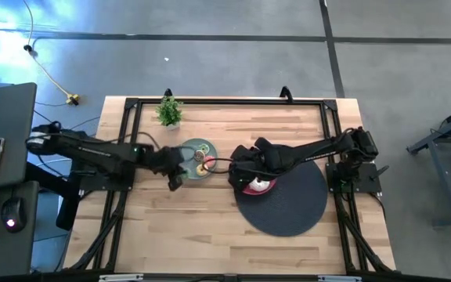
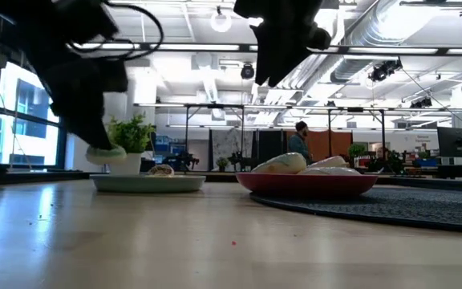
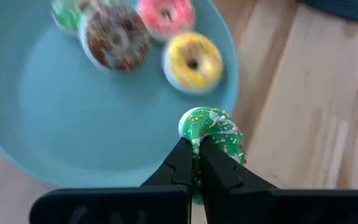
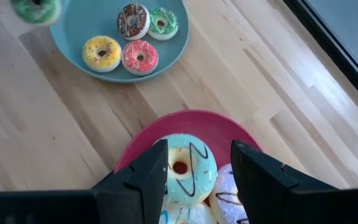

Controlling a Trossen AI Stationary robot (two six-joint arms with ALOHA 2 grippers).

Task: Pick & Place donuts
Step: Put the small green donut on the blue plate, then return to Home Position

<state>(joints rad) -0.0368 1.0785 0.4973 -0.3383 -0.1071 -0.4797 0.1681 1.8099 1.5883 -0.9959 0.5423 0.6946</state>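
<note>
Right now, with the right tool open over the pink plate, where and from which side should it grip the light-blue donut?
From above, across the ring: the light-blue donut lies tilted on the pink plate, between the open right tool fingers. Another donut touches one side, so grip carefully there.

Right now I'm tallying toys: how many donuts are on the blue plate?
4 on the blue plate: yellow donut, pink donut, brown donut, green donut. Another green-iced donut is in the left gripper.
</note>
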